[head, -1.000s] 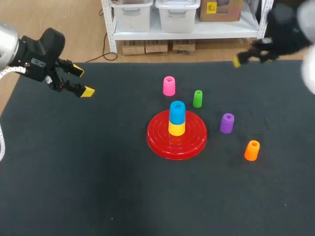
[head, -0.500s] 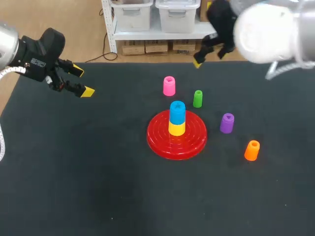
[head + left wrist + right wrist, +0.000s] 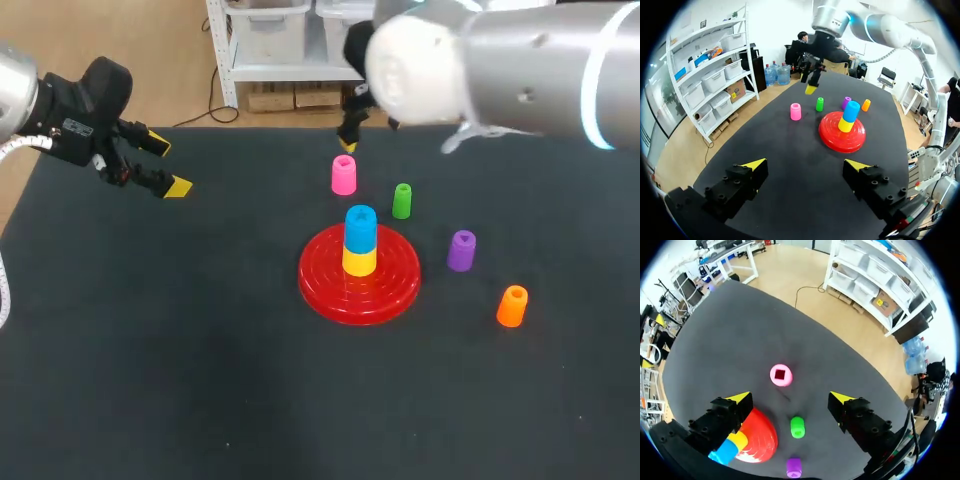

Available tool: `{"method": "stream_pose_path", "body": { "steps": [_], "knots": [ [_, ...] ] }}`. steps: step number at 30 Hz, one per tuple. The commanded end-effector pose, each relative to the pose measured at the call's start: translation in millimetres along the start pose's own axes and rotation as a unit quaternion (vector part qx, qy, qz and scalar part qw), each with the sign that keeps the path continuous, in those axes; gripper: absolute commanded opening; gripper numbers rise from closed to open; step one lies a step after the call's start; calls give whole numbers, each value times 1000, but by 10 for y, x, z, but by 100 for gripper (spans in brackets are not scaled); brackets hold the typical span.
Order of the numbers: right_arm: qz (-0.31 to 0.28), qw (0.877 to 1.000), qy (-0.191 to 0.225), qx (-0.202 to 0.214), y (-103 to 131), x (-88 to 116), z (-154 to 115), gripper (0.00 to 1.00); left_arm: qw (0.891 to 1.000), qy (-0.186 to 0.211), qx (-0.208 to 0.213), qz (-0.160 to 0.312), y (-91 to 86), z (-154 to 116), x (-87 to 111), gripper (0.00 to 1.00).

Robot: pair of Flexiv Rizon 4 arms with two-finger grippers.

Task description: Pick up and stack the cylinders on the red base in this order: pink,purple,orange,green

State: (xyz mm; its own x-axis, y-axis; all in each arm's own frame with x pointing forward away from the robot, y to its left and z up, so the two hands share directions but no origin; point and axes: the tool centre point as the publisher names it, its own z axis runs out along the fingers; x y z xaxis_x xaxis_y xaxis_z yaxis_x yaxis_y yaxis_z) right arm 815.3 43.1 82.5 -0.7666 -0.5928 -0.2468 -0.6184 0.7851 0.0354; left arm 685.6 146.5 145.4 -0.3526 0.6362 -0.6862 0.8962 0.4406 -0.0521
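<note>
The red base (image 3: 390,290) lies mid-table with a yellow cylinder (image 3: 359,261) and a blue one (image 3: 360,222) stacked on it. Behind it stand the pink cylinder (image 3: 343,175) and the green one (image 3: 402,201). The purple (image 3: 461,250) and orange (image 3: 512,306) cylinders stand to its right. My right arm (image 3: 500,60) reaches over the table's back edge, one yellow fingertip (image 3: 348,146) showing just above the pink cylinder. The right gripper (image 3: 790,399) is open and empty, high above the pink cylinder (image 3: 781,375). My left gripper (image 3: 167,165) hangs open and empty at the far left.
The dark mat (image 3: 200,350) covers the whole table. In the left wrist view the base (image 3: 832,142) and all cylinders lie well ahead of the left gripper (image 3: 805,164). The green cylinder (image 3: 797,426) stands close beside the pink one.
My right arm has swung from the back right corner leftwards along the table's back edge, ending above the pink cylinder. The left arm and all cylinders have stayed put.
</note>
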Motion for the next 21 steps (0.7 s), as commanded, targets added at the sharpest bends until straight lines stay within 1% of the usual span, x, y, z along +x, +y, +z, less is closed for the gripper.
{"method": "stream_pose_path", "body": {
  "steps": [1, 8, 21],
  "knots": [
    [0, 998, 68, 1, 27, -185, 192, 100, 1000, -3, 0, 1, -4, -2, 14, 100],
    [-5, 997, 77, 3, 71, -214, 277, 100, 1000, -3, 0, 1, -4, -2, 14, 100],
    [-3, 997, 83, 7, 76, -143, 333, 100, 1000, -3, 0, 1, -4, -2, 14, 100]
  ]
}}
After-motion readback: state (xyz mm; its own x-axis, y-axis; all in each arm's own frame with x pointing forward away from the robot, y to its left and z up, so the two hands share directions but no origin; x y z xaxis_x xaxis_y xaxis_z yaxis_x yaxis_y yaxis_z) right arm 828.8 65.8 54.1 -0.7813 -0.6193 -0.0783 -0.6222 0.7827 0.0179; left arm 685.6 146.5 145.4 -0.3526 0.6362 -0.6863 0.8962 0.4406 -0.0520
